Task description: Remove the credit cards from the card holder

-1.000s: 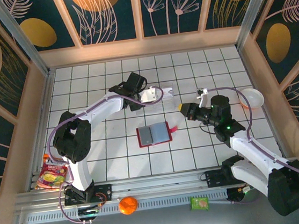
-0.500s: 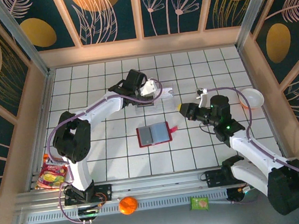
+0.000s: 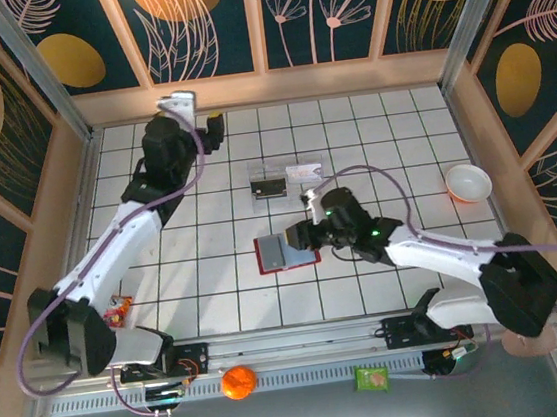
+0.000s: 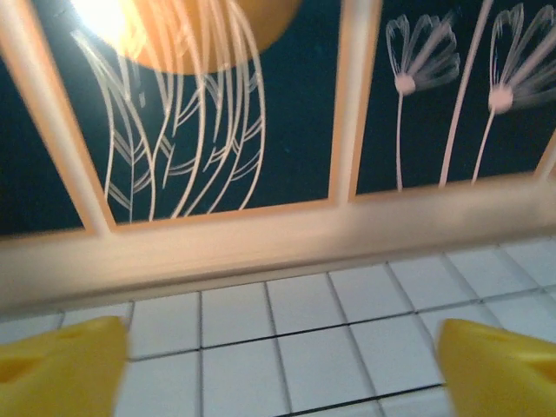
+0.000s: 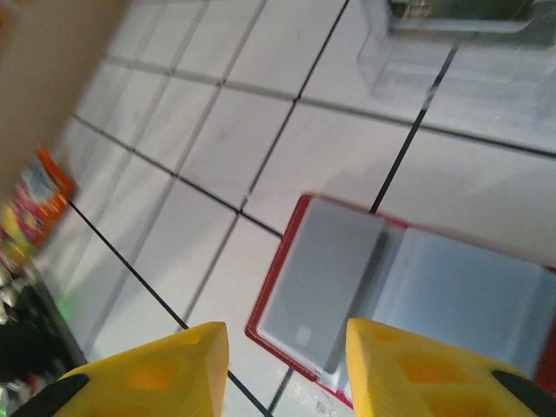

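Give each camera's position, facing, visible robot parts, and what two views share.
Top external: above, behind the robot, looking down at the table; left arm and right arm show.
Left wrist: on left arm, faces the back wall; left pincer open.
Right wrist: on right arm, looks down at card holder; right pincer open.
Shared: top and right wrist both show card holder, clear tray.

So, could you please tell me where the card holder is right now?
In the top view the card holder lies open near the middle of the table, just nearer than the clear tray, with the right pincer above it.
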